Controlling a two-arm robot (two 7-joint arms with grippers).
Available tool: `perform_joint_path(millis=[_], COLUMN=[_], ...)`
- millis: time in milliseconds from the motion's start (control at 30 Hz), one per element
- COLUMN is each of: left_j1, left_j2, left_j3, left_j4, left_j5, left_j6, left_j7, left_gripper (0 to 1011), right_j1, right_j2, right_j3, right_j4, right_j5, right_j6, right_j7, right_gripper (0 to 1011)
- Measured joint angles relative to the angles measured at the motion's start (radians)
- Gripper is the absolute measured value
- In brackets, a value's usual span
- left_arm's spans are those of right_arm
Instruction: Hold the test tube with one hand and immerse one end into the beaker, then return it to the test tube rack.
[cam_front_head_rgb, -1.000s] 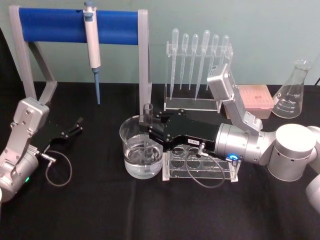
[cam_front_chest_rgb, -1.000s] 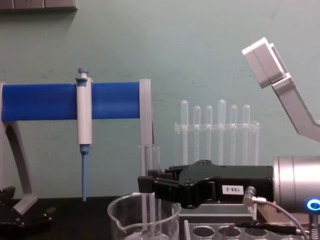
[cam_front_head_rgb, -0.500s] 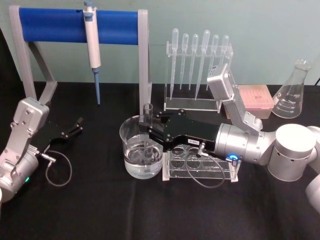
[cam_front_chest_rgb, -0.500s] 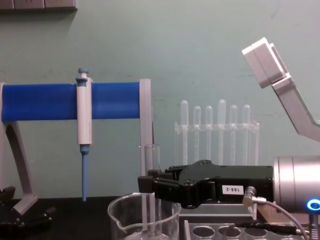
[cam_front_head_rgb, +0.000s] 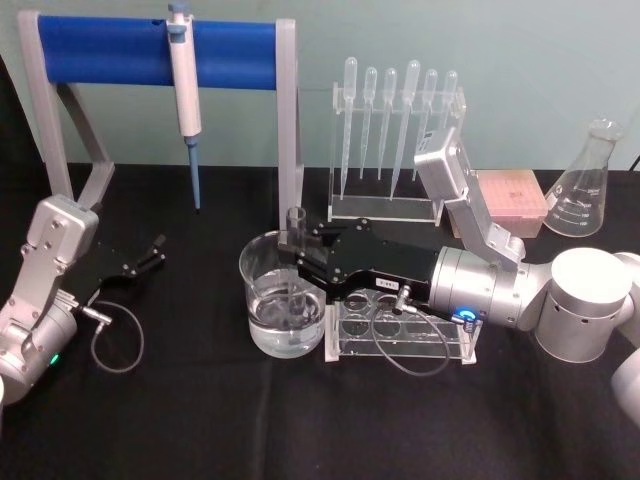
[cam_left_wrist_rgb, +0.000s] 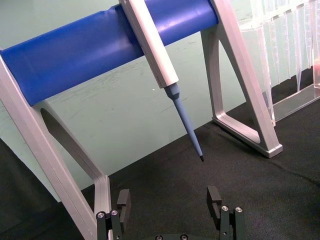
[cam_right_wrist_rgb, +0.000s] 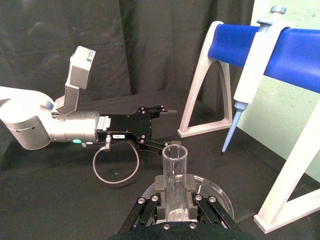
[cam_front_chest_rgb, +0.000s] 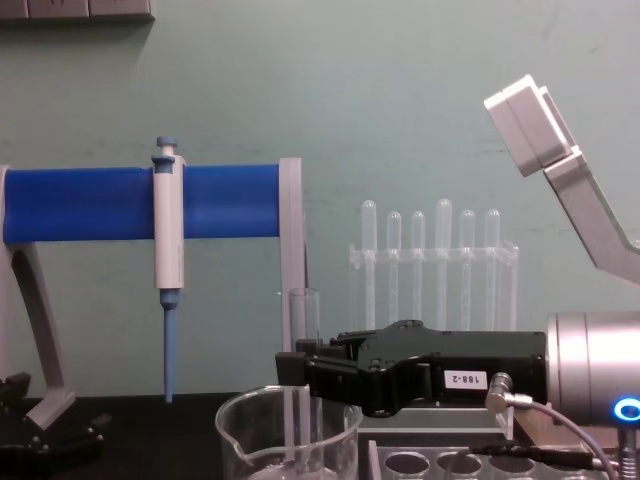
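The clear test tube (cam_front_head_rgb: 294, 262) stands upright inside the wide glass beaker (cam_front_head_rgb: 262, 312), its lower end under the liquid and its open rim (cam_front_chest_rgb: 303, 294) above the beaker's rim (cam_front_chest_rgb: 240, 410). My right gripper (cam_front_head_rgb: 296, 243) is shut on the test tube just above the beaker; the right wrist view shows the tube (cam_right_wrist_rgb: 174, 177) clamped between the black fingers (cam_right_wrist_rgb: 155, 205). My left gripper (cam_front_head_rgb: 155, 250) rests open on the black table at the left, holding nothing, and appears in the left wrist view (cam_left_wrist_rgb: 170, 202).
A clear tube rack (cam_front_head_rgb: 400, 338) lies under the right arm beside the beaker. Behind stand a blue-barred stand (cam_front_head_rgb: 150, 52) holding a pipettor (cam_front_head_rgb: 184, 95), a pipette rack (cam_front_head_rgb: 395, 130), a pink tip box (cam_front_head_rgb: 510, 198) and a conical flask (cam_front_head_rgb: 588, 180).
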Motion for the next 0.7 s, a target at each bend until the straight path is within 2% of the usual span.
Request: perform_joint_path(millis=[700], left_j1=[0.000], left_j2=[0.000], left_j3=[0.000], left_j4=[0.000], left_j5=[0.000], left_j6=[0.000], left_j7=[0.000], left_gripper=[1000], right_j1=[0.000], right_j2=[0.000], right_j3=[0.000], right_j4=[0.000], right_j5=[0.000], right_j6=[0.000], right_j7=[0.000], right_gripper=[226])
